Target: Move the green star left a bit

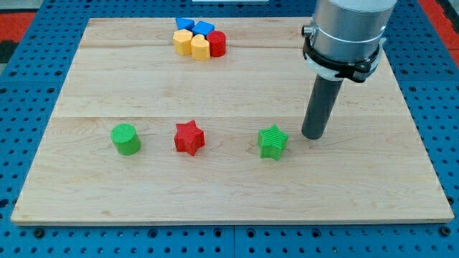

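Observation:
The green star (pixel 272 142) lies on the wooden board (pixel 229 186), right of the middle and toward the view's bottom. My tip (pixel 313 135) rests on the board just to the star's right, a small gap apart from it. The rod rises from there to the arm's grey body at the view's top right.
A red star (pixel 189 137) lies to the left of the green star, and a green cylinder (pixel 126 139) further left. At the view's top a cluster holds two blue blocks (pixel 194 26), two yellow blocks (pixel 191 44) and a red cylinder (pixel 216 44).

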